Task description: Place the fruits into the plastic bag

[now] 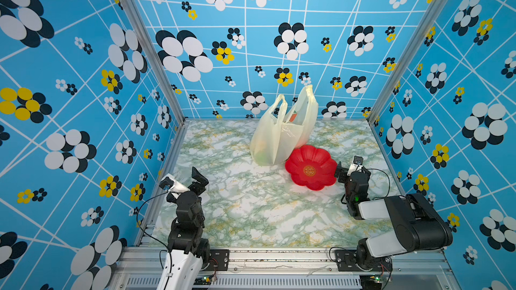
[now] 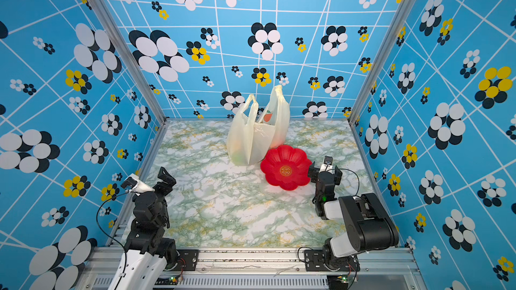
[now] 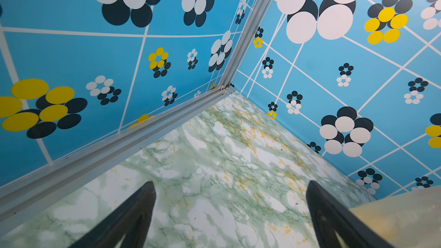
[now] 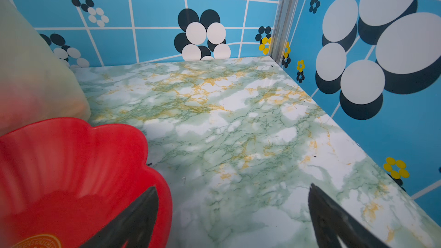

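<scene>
The plastic bag stands upright at the back middle of the marble table, handles up. No fruits lie in the open; only faint green and orange tints show through the bag's lower wall. My left gripper hovers open at the front left, far from the bag, with nothing between its fingers. My right gripper is open and empty just right of the red plate, one finger over its rim. In the wrist views the bag sits at the frame edge.
A red flower-shaped plate lies empty, touching the bag's front right foot. Blue flower-patterned walls with metal posts enclose the table on three sides. A metal rail runs along the front edge.
</scene>
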